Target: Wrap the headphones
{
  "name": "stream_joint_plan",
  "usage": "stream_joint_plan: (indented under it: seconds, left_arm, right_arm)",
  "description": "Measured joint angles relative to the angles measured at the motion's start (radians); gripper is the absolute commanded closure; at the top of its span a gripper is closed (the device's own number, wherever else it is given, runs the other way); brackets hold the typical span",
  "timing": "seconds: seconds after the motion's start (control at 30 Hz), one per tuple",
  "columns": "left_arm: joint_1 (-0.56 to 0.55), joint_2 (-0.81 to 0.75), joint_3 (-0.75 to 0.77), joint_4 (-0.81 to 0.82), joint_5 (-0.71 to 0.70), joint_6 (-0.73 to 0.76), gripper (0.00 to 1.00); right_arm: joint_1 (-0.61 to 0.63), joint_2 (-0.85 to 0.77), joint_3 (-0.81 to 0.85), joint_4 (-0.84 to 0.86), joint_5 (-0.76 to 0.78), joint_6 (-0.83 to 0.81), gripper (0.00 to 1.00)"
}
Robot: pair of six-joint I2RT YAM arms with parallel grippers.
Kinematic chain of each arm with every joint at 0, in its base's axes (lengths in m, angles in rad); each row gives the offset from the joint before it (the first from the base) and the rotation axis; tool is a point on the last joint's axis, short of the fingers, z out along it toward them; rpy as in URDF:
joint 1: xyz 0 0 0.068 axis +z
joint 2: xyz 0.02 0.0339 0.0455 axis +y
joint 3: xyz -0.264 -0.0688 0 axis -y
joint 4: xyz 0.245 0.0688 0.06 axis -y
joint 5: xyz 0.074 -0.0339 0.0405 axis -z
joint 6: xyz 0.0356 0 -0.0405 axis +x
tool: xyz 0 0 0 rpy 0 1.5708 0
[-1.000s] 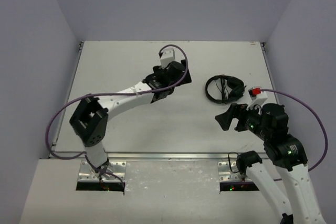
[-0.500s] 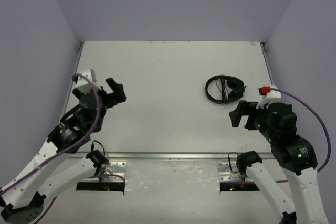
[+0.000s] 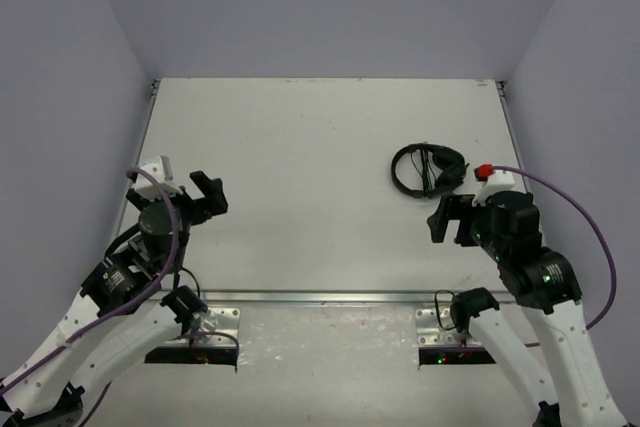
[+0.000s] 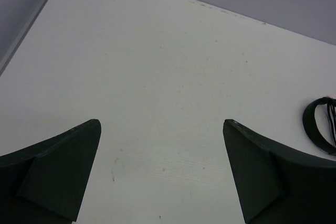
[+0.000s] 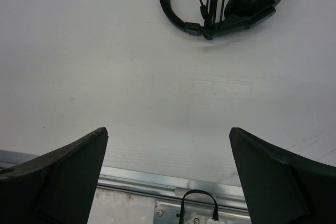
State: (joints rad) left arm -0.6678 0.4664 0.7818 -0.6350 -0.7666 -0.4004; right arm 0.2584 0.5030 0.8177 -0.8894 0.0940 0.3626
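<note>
The black headphones (image 3: 428, 169) lie flat on the white table at the right. In the right wrist view (image 5: 231, 3) the headband curves left, one earcup is at the right, and thin cable strands run across the middle. A part of the headband shows at the right edge of the left wrist view (image 4: 315, 129). My right gripper (image 3: 445, 217) hovers just in front of them, open and empty, and its own view (image 5: 168, 129) shows the jaws wide apart. My left gripper (image 3: 207, 192) is far off at the table's left, open and empty, also seen from the left wrist (image 4: 161, 124).
The table (image 3: 300, 137) is walled by pale panels at the back and both sides. A metal rail (image 5: 157, 179) runs along its front edge, with the arm mounting plates (image 3: 195, 327) below it. Purple arm cables (image 3: 570, 197) loop beside each arm.
My left arm has pulled back from the middle of the table to the near left. My right gripper has shifted slightly near the headphones, which have not moved.
</note>
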Motion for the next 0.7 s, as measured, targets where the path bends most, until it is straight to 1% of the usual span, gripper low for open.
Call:
stream_joint_plan:
  seconds: [0.23,0.43,0.7]
  left_arm:
    - [0.016,-0.043,-0.027,0.006,0.0,-0.005,0.0]
    - [0.087,-0.017,-0.03,0.019,0.028,0.008,0.0]
    - [0.138,0.006,-0.044,0.032,0.064,0.026,0.0]
  right_arm:
    - [0.0,0.071,-0.071,0.084,0.028,0.006,0.01]
    - [0.0,0.062,-0.14,0.131,0.098,0.003,0.01]
    - [0.0,0.023,-0.146,0.148,0.14,-0.01,0.01]
